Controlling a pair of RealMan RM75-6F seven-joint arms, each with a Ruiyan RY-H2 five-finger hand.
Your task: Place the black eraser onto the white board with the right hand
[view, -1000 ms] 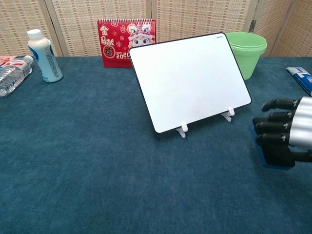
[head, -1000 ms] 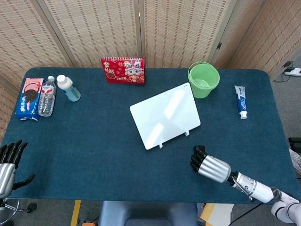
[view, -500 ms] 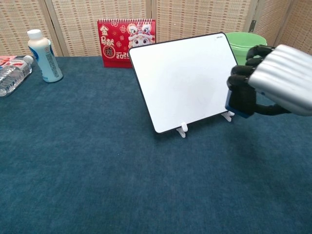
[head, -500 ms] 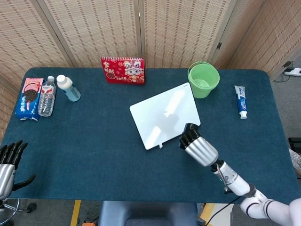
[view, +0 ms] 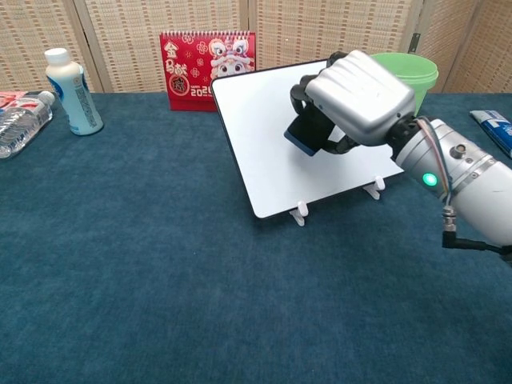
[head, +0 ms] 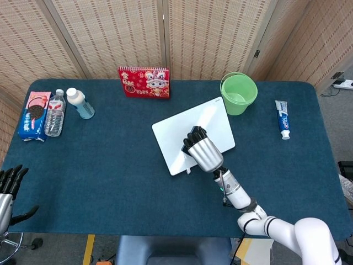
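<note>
While the right hand (view: 352,104) is seen from behind in the head view, so that its grasp is hidden, the chest view shows the black eraser (view: 308,132) gripped between its curled fingers and held against, or just in front of, the face of the white board (view: 272,152); contact cannot be told. That board is propped tilted on small white feet near the middle of the blue table (head: 110,165). Only the head view shows the left hand (head: 8,185), at the near left corner, fingers spread and holding nothing. A green cup (head: 239,94) is seen far right of the board, a red calendar (head: 144,81) far behind it, and bottles (head: 55,113) at the far left.
</note>
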